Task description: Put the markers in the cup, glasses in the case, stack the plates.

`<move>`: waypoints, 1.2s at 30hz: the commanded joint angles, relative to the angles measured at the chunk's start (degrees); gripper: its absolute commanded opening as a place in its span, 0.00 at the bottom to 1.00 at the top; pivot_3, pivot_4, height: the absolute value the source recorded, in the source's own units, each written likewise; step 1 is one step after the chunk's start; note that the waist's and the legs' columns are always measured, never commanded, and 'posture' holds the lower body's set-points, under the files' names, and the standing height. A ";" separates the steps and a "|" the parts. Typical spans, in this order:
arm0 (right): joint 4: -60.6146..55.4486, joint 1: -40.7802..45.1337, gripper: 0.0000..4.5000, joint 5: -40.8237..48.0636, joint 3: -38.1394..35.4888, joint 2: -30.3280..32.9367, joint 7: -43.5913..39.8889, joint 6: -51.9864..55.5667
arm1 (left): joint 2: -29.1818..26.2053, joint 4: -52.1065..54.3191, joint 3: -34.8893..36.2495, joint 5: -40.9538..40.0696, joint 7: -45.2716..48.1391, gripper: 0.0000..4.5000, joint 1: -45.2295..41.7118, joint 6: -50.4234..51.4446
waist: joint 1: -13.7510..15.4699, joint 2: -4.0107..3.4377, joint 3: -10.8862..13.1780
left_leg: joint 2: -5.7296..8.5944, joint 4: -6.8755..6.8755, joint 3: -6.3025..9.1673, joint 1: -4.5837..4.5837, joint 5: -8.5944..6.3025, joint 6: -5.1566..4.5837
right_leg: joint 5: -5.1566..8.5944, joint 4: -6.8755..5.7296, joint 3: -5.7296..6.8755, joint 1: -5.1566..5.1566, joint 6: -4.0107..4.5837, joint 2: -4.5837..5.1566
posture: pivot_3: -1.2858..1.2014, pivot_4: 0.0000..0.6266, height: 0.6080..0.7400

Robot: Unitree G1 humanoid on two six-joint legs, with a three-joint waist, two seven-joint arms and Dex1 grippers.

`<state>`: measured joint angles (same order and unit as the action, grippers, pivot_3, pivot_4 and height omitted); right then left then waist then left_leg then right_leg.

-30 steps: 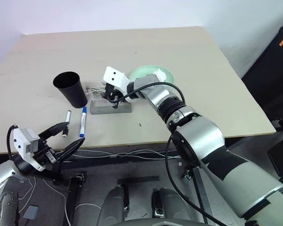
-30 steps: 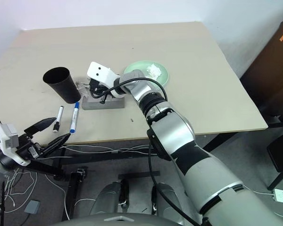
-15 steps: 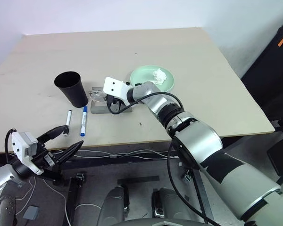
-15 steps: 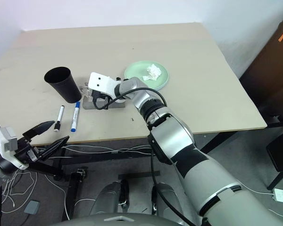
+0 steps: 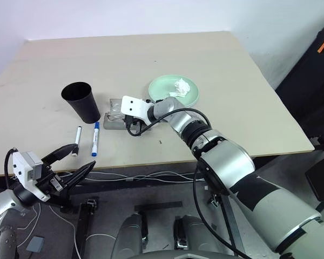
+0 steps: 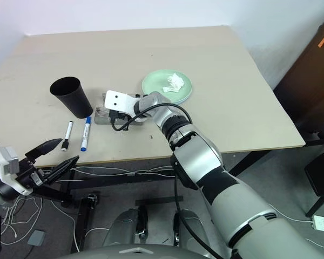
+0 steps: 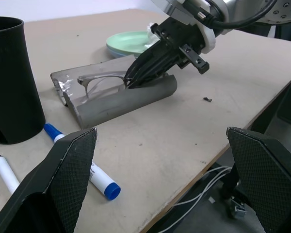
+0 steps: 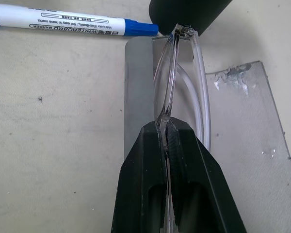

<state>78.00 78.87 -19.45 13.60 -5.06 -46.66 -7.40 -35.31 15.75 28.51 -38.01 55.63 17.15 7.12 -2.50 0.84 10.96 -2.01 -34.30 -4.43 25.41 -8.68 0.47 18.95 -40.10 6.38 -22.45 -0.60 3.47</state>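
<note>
My right gripper (image 7: 132, 81) is shut on the clear-framed glasses (image 8: 167, 73), pinching the frame between its fingertips (image 8: 155, 141). It holds them down inside the open grey case (image 7: 119, 102), which lies on the table beside the black cup (image 5: 82, 101). Two markers lie in front of the cup, a black-capped one (image 5: 78, 141) and a blue one (image 5: 95, 139). The mint green plate (image 5: 164, 91) sits just behind my right wrist. My left gripper (image 5: 74, 161) hangs open and empty above the table's front edge, off to the left.
A crumpled white tissue (image 5: 182, 85) lies on the green plate. Cables (image 5: 151, 175) run under the table's front edge (image 5: 232, 156). A small dark speck (image 5: 160, 143) sits on the bare tabletop in front of the case.
My right gripper has sunk with the glasses, from above the case down into it, and its wrist has rolled a little. The left gripper has stayed put.
</note>
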 commanded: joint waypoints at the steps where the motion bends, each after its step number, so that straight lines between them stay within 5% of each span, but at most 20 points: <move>1: -0.40 1.65 0.01 0.45 -0.56 0.16 -1.89 1.90 | -0.19 1.65 1.18 -0.62 -0.18 1.00 -0.36 -0.62 | 0.00 0.00 0.00 | 0.00 0.00 0.00 0.00 0.00 0.00 | 0.00 0.00 0.00 0.00 0.00 0.00 | 0.52 0.24 1.00; 11: -0.53 3.22 0.01 2.73 -3.11 0.59 -5.96 8.67 | -0.03 0.75 0.52 -0.23 0.11 1.00 -1.46 -0.74 | 0.01 0.00 0.00 | 0.00 0.05 -0.02 0.01 -0.01 0.01 | 0.00 0.05 -0.01 -0.02 0.00 0.01 | 0.52 0.24 1.00; 20: -1.02 3.26 0.63 3.21 -3.32 0.82 -7.06 7.22 | 0.24 0.40 0.18 -0.02 0.20 1.00 -1.61 -0.78 | 0.00 0.01 0.03 | 0.00 0.11 -0.05 0.05 -0.01 0.01 | 0.00 0.07 -0.02 -0.10 0.00 0.02 | 0.52 0.24 1.00; 36: -4.31 7.74 0.63 19.83 -19.55 4.59 -9.18 10.77 | -0.15 -0.85 2.27 -2.25 -2.31 1.00 -4.10 1.44 | 0.10 0.07 0.07 | -0.01 0.15 -0.06 0.08 -0.01 0.01 | 0.00 0.17 -0.02 -0.09 -0.01 0.03 | 0.52 0.24 1.00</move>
<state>76.38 84.62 -2.93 -3.15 -1.29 -56.06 2.77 -34.87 14.65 28.82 -39.29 53.99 13.23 8.33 -2.41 0.91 11.03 -2.02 -34.15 -4.49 25.49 -8.69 0.48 18.95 -39.93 6.36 -22.53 -0.61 3.50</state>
